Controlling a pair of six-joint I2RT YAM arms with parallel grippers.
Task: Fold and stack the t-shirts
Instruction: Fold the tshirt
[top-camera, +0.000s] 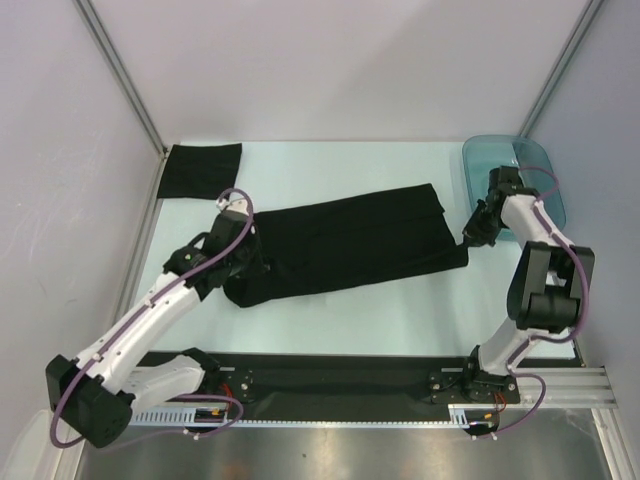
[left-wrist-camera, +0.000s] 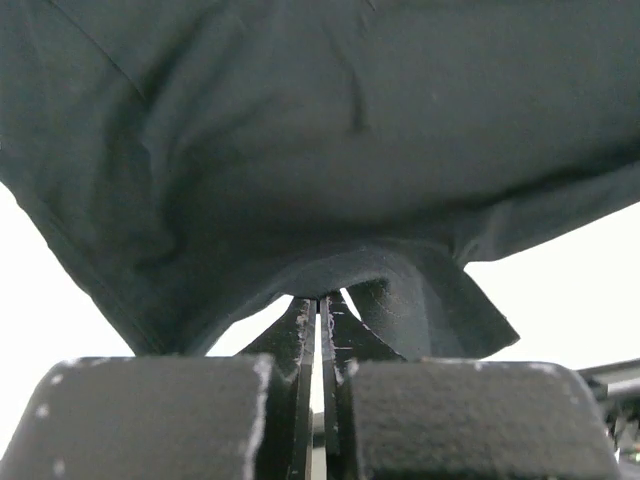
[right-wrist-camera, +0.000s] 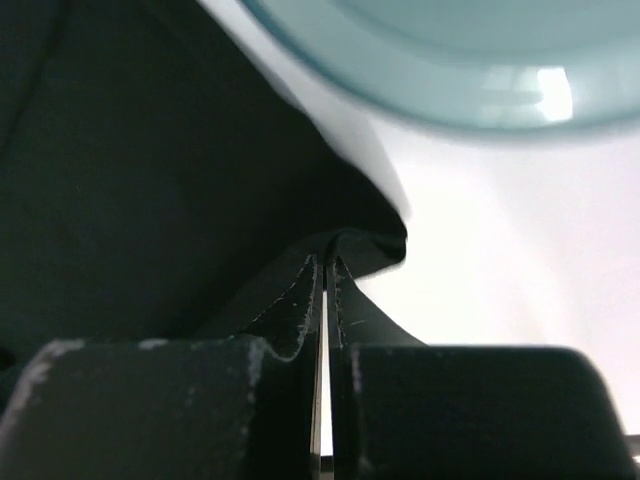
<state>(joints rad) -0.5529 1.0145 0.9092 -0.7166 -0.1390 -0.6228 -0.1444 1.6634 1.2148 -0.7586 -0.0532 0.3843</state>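
Note:
A black t-shirt lies stretched across the middle of the table, folded lengthwise. My left gripper is shut on its left end; in the left wrist view the cloth hangs over the pinched fingertips. My right gripper is shut on the shirt's right edge; in the right wrist view the cloth bunches at the closed tips. A second black t-shirt, folded into a rectangle, lies at the far left corner.
A translucent teal tray stands at the far right, just behind my right wrist; its rim shows in the right wrist view. Grey walls and metal posts close the table on three sides. A black rail runs along the near edge.

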